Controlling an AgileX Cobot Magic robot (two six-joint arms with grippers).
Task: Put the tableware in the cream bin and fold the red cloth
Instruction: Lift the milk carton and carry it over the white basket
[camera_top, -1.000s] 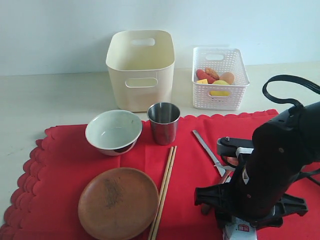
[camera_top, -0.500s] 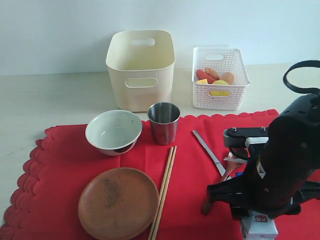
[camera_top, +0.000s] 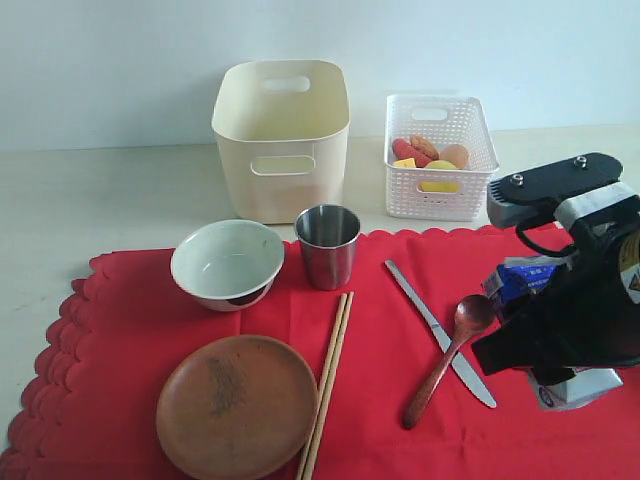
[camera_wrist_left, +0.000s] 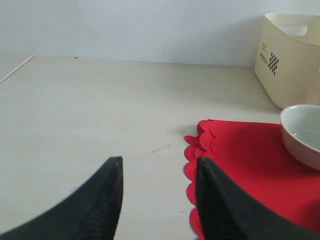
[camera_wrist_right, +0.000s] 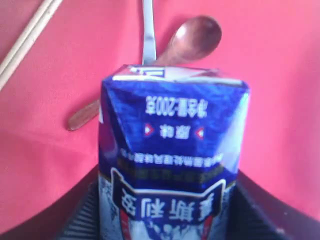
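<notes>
Red cloth (camera_top: 380, 400): flat and unfolded on the tabletop (camera_top: 100, 200). It carries all the tableware.
- Bowl (camera_top: 227, 262) at 10 o'clock.
- Steel cup (camera_top: 327, 245) at 12.
- Wooden plate (camera_top: 237, 405) at 7.
- Chopsticks (camera_top: 328, 385) at 6.
- Knife (camera_top: 438, 330) and spoon (camera_top: 447, 355), crossing at 4.

Cream bin (camera_top: 280, 140): beyond the cloth at 12, with the white basket (camera_top: 440, 160) at 1.

Change: the right claw (camera_top: 555, 335) was low at 5 o'clock a second ago and has risen to 3, lifting the milk carton (camera_top: 520, 275) clear. Knife and spoon are now fully exposed. Food-clearing appears to be the step in hand, and no tableware is binned yet.

Right wrist view: the fingers are clamped on the carton's printed sides, mostly masked in the exterior view.

Left wrist view: only here does the left claw (camera_wrist_left: 157, 200) show — fingers apart, empty, over bare tabletop at the cloth's 9 o'clock edge.
</notes>
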